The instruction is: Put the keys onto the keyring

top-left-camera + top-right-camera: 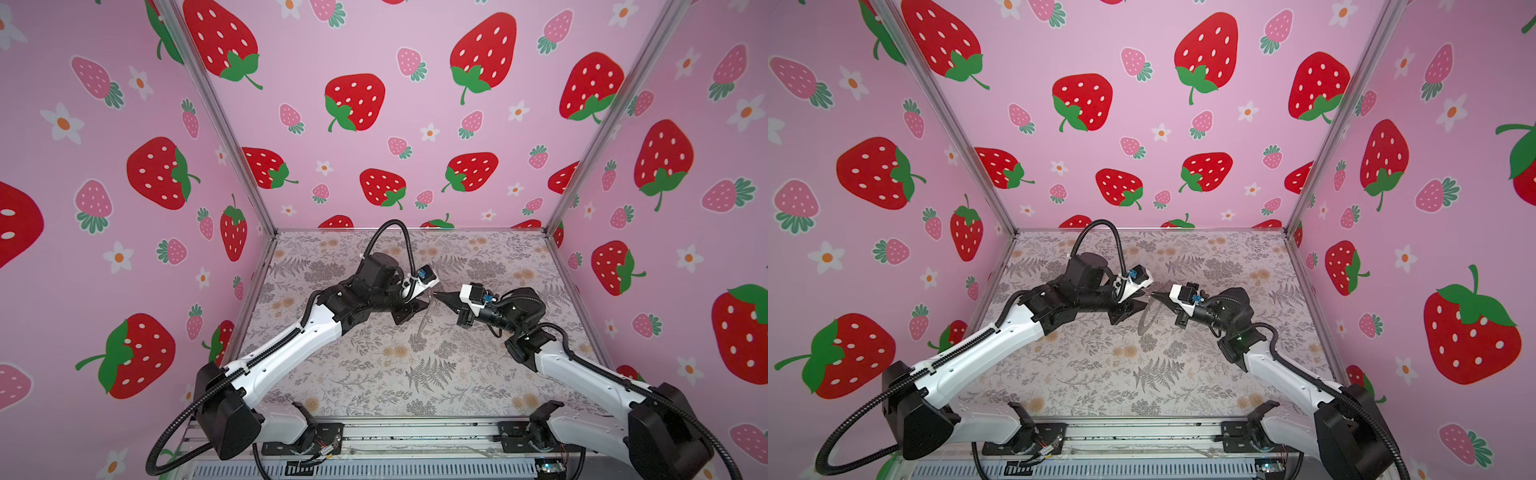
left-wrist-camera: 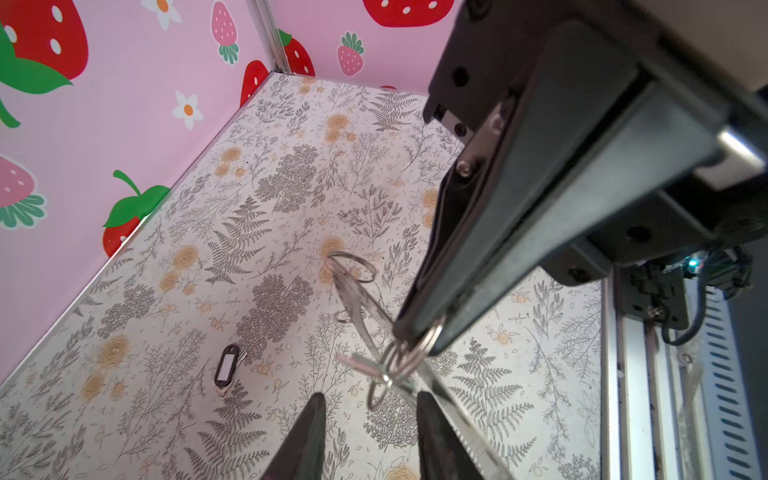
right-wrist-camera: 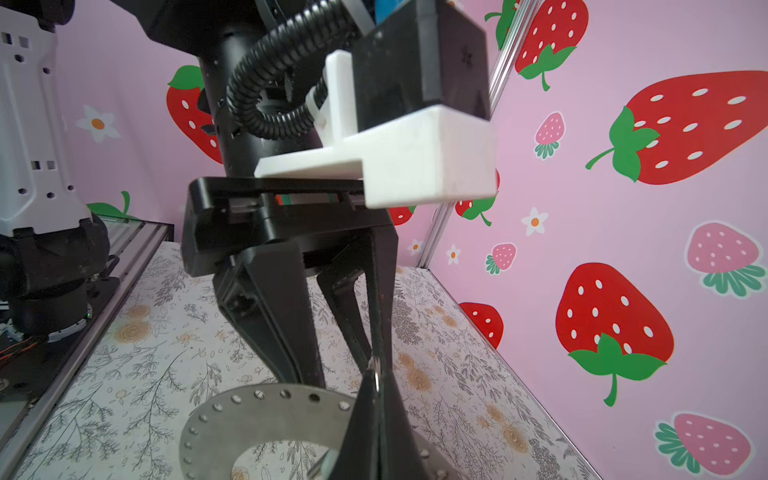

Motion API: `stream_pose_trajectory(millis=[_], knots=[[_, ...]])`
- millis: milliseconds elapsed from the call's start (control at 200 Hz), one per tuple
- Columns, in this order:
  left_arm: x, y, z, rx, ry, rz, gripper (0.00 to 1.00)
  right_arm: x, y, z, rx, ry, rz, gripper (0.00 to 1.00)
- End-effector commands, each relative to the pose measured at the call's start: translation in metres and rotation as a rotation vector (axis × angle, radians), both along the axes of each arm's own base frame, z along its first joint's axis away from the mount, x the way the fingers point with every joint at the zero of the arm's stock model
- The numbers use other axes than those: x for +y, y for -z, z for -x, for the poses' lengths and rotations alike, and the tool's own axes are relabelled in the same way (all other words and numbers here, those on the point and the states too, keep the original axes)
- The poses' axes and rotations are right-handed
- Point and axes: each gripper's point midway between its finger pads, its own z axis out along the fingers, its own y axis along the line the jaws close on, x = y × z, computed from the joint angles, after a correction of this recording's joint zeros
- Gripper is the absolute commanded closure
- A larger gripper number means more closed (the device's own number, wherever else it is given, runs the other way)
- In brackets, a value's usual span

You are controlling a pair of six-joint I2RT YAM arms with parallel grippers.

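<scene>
Lower left in the left wrist view, a black-rimmed key tag (image 2: 226, 368) lies on the floral surface (image 2: 166, 291). The left jaws stand part open and empty beside the raised keyring (image 3: 257, 415). The right jaws are clamped on its wire loop (image 2: 432, 334); holding that steady should ease threading.

No writing, brand or number is legible anywhere; the oval tag (image 2: 226, 368) shows only plain white.
</scene>
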Motion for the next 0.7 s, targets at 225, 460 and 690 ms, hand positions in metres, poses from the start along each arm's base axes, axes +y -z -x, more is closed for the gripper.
stream_pose_trajectory(millis=[225,460,690], knots=[[-0.016,-0.018,-0.001,-0.018,-0.002,0.154,0.59,-0.002,-0.026,-0.003,-0.004,0.013,-0.102,1.0],[-0.018,-0.019,-0.017,-0.085,-0.103,0.158,0.7,-0.003,-0.026,-0.01,0.039,0.043,-0.119,1.0],[-0.019,-0.013,-0.018,-0.127,-0.131,0.125,0.98,-0.008,-0.036,-0.023,0.088,0.112,-0.165,1.0]])
